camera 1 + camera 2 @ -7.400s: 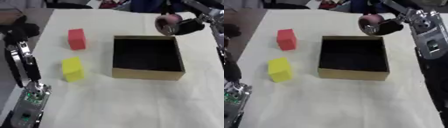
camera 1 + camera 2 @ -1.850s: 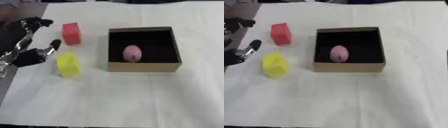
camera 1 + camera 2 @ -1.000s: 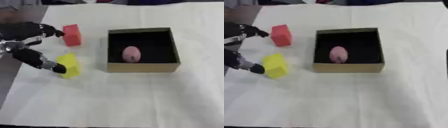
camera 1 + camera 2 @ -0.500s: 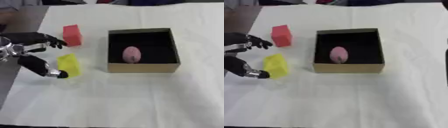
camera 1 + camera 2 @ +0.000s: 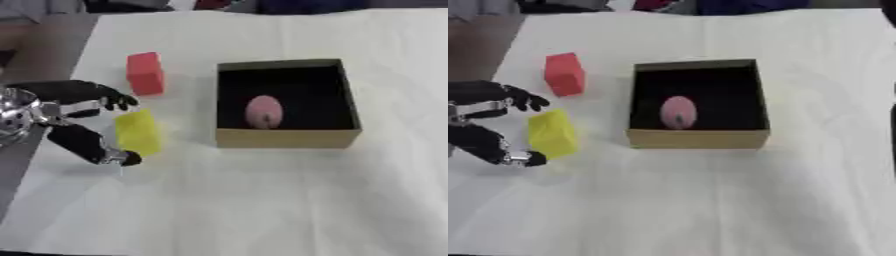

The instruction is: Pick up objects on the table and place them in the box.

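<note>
**Left robot hand spread beside the yellow block**

At the far left we see our left robot hand (image 5: 66,120), black with silver joints, spread wide on either side of the yellow rectangular foam block (image 5: 138,132), fingers above it and thumb below; we cannot tell whether they touch it. Just beyond the yellow one stands the red rectangular block (image 5: 145,73) on the white cloth-covered surface (image 5: 262,200). Further right sits the open brown cardboard box (image 5: 287,138) with black inner walls, a pink egg-shaped object (image 5: 264,111) lying inside it. Our right robot hand is out of sight.
</note>
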